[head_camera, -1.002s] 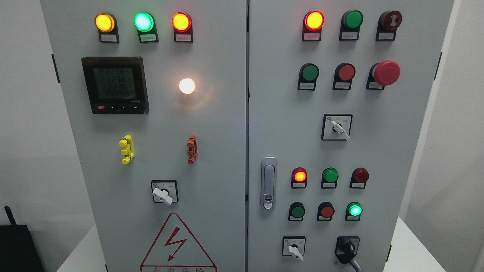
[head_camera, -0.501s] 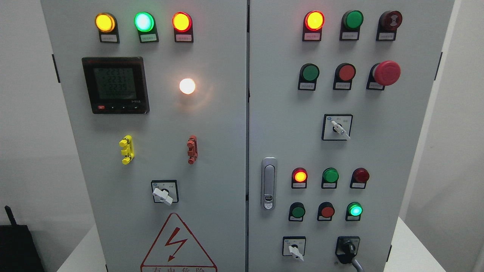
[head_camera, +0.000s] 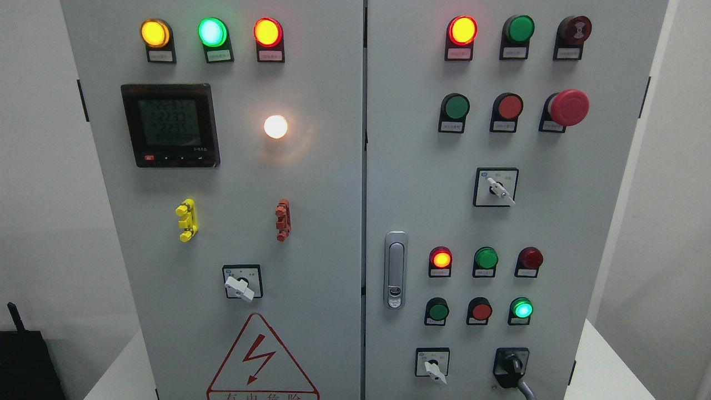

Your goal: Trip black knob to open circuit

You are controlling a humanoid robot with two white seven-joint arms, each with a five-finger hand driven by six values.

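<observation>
I see no hand in the head view, so I can't tell if either is released, clenched or grasping. Black knob (head_camera: 511, 366) sits at the cabinet's (head_camera: 333, 183) bottom right corner, on the right door, w/ a grey cable (head_camera: 525, 389) below it cut off by the frame edge. White switch (head_camera: 432, 368) just left of it. Green lamp (head_camera: 521, 309) above is lit. Warning triangle (head_camera: 260, 361) on the left door is cut off at the bottom; label text too small to read. Meter (head_camera: 170, 125) digits are blurry.
</observation>
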